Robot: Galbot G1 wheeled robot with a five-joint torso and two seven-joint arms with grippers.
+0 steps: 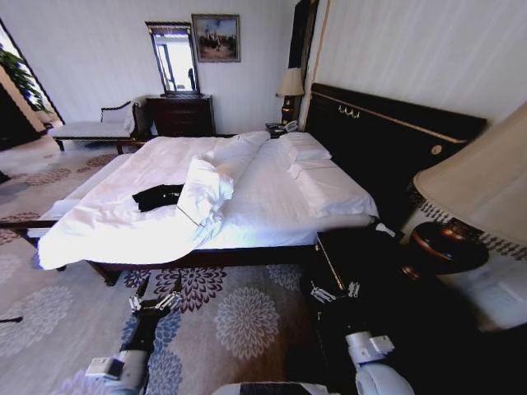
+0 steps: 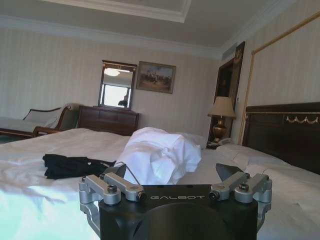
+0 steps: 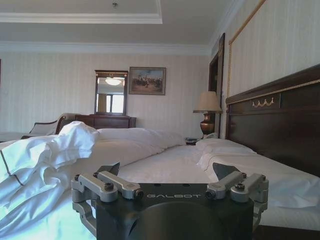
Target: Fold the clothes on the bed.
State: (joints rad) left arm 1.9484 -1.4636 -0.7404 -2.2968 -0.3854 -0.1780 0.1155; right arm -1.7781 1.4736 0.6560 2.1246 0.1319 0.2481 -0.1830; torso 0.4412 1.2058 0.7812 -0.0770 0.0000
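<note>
Bed [image 1: 272,234]: white cloth sheets, dark glossy wood frame. T-shirt [image 1: 158,196]: black matt cloth. Grippers: matt black plastic, grey metal.

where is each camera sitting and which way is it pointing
Head view: high on the robot, looking down at the bed from its side; both arms low, left tool, right tool.
Left wrist view: behind the open left tool, level across the mattress at the black T-shirt.
Right wrist view: behind the open right tool, toward the headboard.
Both wrist views share the mirror and bunched duvet.
</note>
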